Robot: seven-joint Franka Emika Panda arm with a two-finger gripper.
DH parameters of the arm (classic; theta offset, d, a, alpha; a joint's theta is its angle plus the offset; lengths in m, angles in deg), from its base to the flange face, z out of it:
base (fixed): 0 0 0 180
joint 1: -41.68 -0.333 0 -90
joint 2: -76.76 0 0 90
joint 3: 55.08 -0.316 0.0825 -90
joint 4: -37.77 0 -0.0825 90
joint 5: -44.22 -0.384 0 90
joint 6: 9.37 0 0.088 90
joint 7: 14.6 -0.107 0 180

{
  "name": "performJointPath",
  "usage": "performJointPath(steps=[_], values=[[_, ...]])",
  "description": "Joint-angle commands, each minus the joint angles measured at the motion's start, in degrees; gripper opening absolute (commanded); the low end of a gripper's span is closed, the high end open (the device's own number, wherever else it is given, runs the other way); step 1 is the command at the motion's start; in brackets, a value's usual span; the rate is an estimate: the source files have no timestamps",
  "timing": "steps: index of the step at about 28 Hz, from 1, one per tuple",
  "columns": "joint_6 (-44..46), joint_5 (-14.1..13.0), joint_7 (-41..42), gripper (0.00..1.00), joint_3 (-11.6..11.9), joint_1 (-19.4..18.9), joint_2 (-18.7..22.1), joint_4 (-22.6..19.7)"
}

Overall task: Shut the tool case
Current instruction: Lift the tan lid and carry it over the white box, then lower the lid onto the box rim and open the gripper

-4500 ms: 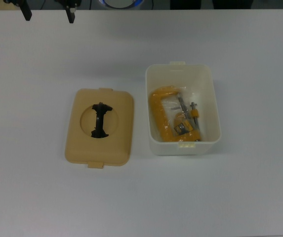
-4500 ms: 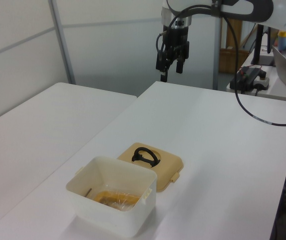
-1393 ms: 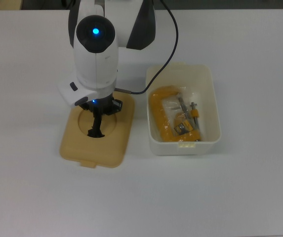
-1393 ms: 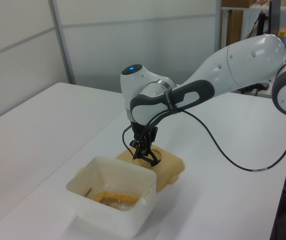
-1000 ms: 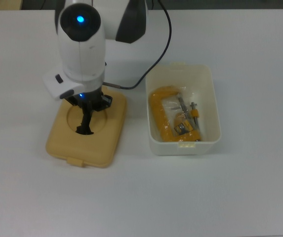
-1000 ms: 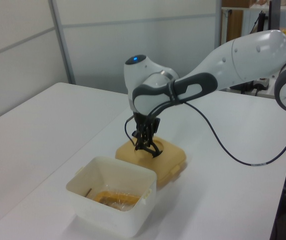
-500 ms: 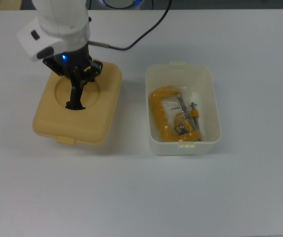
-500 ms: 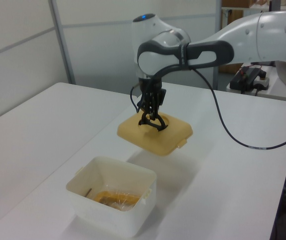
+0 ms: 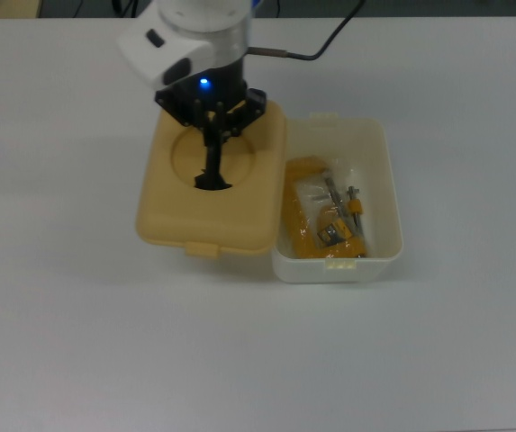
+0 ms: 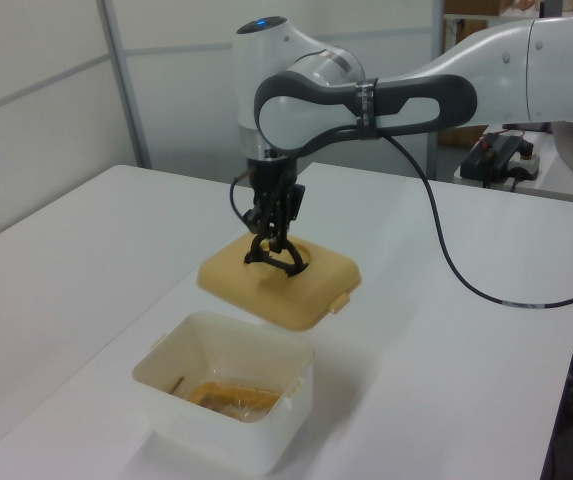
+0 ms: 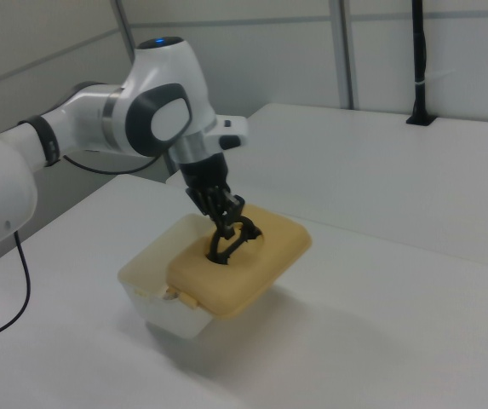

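The tool case's white tub [image 9: 382, 153] stands open on the table, with a yellow clamp [image 9: 304, 216] inside it. The tan lid [image 9: 244, 211] hangs in the air, level. My gripper [image 9: 212, 135] is shut on the black handle [image 9: 210, 171] in the lid's round recess. In the top view the lid's right edge overlaps the tub's left rim. In the left view the lid [image 10: 311, 295] floats above and behind the tub [image 10: 216, 435], held by the gripper [image 10: 271, 238]. In the right view the lid [image 11: 252, 273] covers part of the tub [image 11: 146, 294].
A black cable [image 10: 446, 250] loops from my arm over the white table. A second white table [image 10: 56, 260] adjoins at the left view's left. Wall panels [image 10: 176, 90] stand behind. A black post [image 11: 417, 60] rises at the back of the right view.
The lid has been lifted off the table. Over the last half second it has travelled to the top view's right, toward the tub, and now overlaps the tub's left rim.
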Motion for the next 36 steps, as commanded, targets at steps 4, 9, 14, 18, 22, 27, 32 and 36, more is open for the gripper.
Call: performJointPath(steps=[4,9,14,18,22,27,32,36], values=[[1.3,2.8,-4.9,0.0,-4.7,-0.1,-0.3,0.6],[1.3,4.8,-6.9,0.0,-7.1,-0.1,-0.4,0.6],[1.3,6.6,-9.3,0.0,-9.5,-0.1,-0.7,0.6],[1.3,8.6,-11.6,0.0,-12.1,-0.1,-1.5,0.6],[1.3,10.2,-13.1,0.0,-13.5,-0.1,-2.0,0.5],[1.3,11.1,-13.3,0.0,-14.9,-0.1,-3.5,0.6],[1.0,13.6,-15.4,0.0,-16.8,-0.1,-5.3,0.6],[1.0,14.4,-16.3,0.0,-18.3,-0.1,-5.5,0.6]])
